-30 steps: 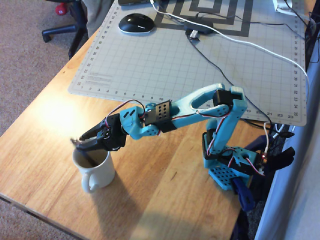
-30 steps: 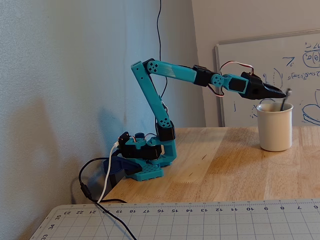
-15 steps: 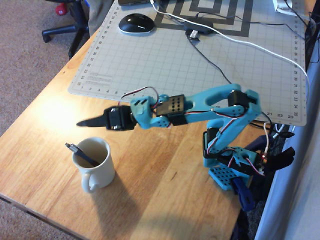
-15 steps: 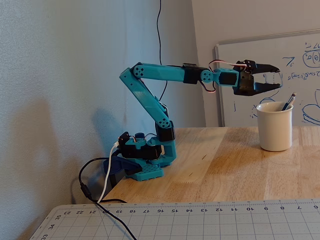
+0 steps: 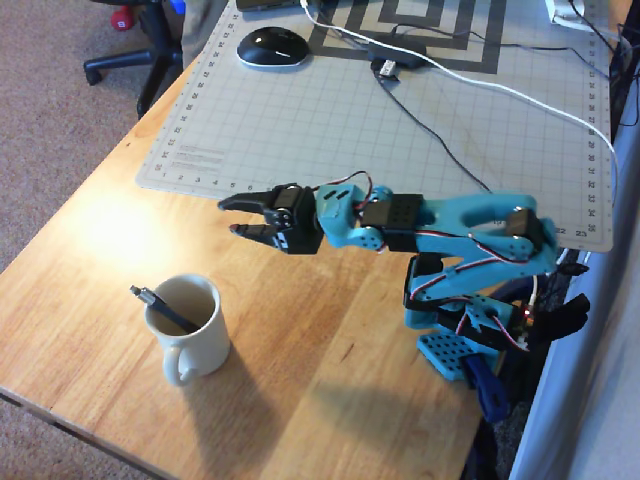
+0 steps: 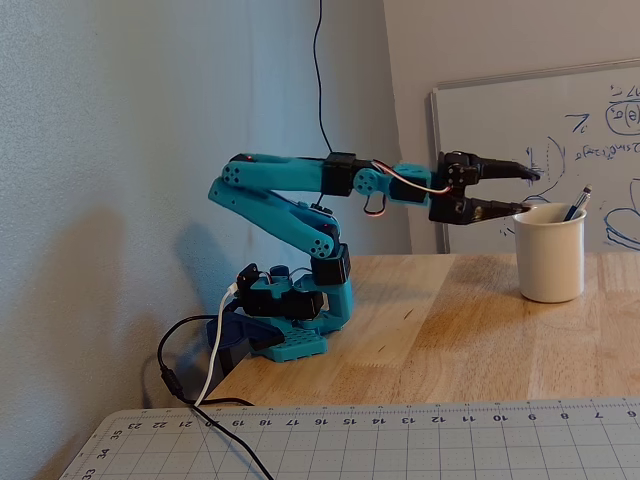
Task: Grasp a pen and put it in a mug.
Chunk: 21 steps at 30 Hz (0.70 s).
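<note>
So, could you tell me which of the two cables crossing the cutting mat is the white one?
The white cable runs from the mat's top edge out to its right edge; the black cable starts at the small adapter and heads toward the arm.

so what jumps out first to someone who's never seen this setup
The bright teal arm dominates, bolted at the wooden table's edge and stretched out level, its black gripper open and empty in mid-air. Next is the cream mug near the table's front corner in the overhead view, with the dark pen already standing tilted inside it, its end poking over the rim.
</note>
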{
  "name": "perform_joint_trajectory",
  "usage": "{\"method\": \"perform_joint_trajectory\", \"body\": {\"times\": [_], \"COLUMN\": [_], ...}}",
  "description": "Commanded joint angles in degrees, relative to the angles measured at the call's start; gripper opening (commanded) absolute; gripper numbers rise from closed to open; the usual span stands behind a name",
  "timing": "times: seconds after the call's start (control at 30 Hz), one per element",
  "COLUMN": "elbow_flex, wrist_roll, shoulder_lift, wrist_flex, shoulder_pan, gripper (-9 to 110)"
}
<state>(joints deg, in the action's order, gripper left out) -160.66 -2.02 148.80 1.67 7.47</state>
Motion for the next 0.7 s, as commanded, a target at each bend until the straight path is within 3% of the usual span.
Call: {"method": "perform_joint_trajectory", "body": {"times": [0.0, 0.3, 0.67], "elbow_flex": [0.44, -0.09, -8.96], "wrist_roll": [-0.44, 0.18, 12.22], "shoulder_lift": [10.11, 25.49, 37.44], "wrist_flex": [12.48, 50.45, 60.21], "shoulder_pan": [-0.62, -0.62, -1.41], "gripper": [9, 5, 5]}}
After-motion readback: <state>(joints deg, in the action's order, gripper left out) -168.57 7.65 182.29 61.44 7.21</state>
